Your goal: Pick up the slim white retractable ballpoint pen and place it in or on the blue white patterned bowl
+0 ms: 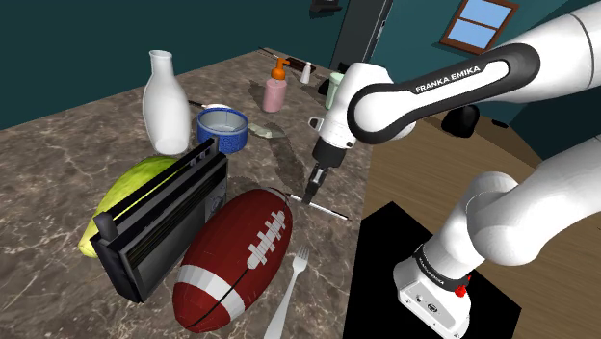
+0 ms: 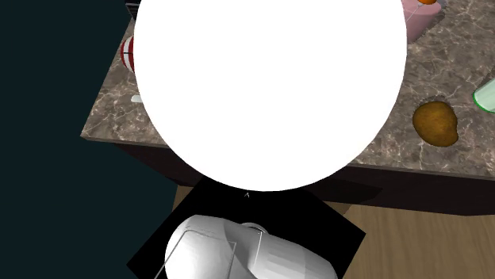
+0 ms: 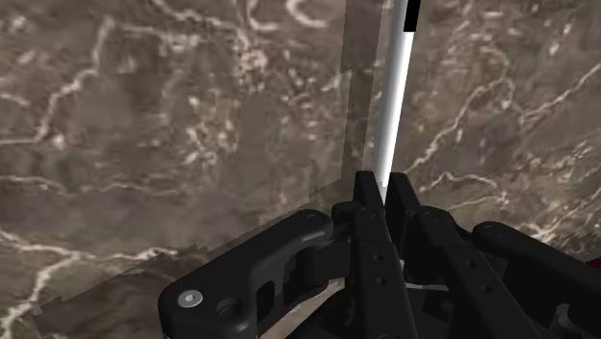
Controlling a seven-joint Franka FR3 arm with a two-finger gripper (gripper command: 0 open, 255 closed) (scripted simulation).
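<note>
Beside the football's [image 1: 231,255] far tip in the shoulder view, on the side toward the counter's [image 1: 58,154] edge, the pen [image 1: 332,211] lies flat on brown, white-veined marble. It is a thin, straight, pale stick with a dark end. The gripper [image 1: 314,190] stands on it from above. In the wrist view the black fingers [image 3: 369,197] are drawn almost together and clasp the pen's [image 3: 393,106] smooth shaft between their tips.

The counter's edge runs just past the pen, away from the football, with wooden floor [image 1: 424,183] below it. Beyond the football's far tip, well apart from the pen, sits the bowl [image 1: 223,128], round and blue-walled with a pale rim. Bare marble lies between it and the pen.

A boxy black radio [image 1: 164,221] crowds the football's long side. A white fork [image 1: 289,289] lies along its other side, and a tall white bottle [image 1: 166,104] stands beyond the radio.
</note>
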